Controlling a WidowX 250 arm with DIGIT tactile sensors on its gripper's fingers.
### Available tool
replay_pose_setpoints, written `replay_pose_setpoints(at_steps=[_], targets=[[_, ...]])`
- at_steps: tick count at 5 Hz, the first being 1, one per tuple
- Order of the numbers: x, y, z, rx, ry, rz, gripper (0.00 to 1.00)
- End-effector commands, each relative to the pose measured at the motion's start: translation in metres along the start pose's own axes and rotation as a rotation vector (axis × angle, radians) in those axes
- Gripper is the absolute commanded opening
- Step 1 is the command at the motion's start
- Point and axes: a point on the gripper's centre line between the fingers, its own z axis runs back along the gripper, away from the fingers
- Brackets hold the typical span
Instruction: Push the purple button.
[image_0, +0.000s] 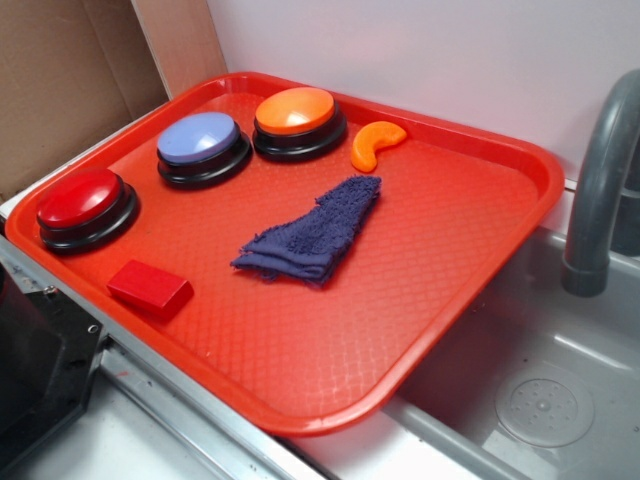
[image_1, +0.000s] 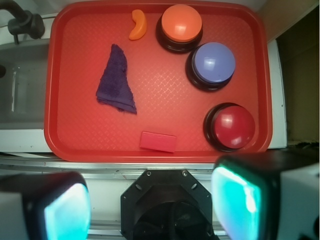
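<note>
Not started. Gripper (image_1: 150, 205) jaws spread, holding nothing, high above the red tray's (image_1: 52, 100) near edge. Purple button (image_1: 214, 63) sits untouched between orange button (image_1: 181, 24) and red button (image_1: 233, 125). Approach and press both remain.

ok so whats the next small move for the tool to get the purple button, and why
Probably move the tool forward over the tray toward the purple button. In the wrist view the open fingers sit off the tray's near edge, nothing held, and the button lies between the orange button and red button.
</note>
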Motion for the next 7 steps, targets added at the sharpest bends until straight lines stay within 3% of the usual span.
replay_pose_setpoints(at_steps=[1,2,3,4,5,7], targets=[[0.000,0.000,0.000,0.000,0.000,0.000,1.00],[0.032,0.051,-0.041,0.055,0.070,0.194,1.00],[0.067,0.093,-0.071,0.123,0.032,0.281,1.00],[0.095,0.118,-0.103,0.121,0.000,0.306,1.00],[0.114,0.125,-0.122,0.137,-0.051,0.296,1.00],[0.116,0.112,-0.168,0.188,-0.029,0.224,1.00]])
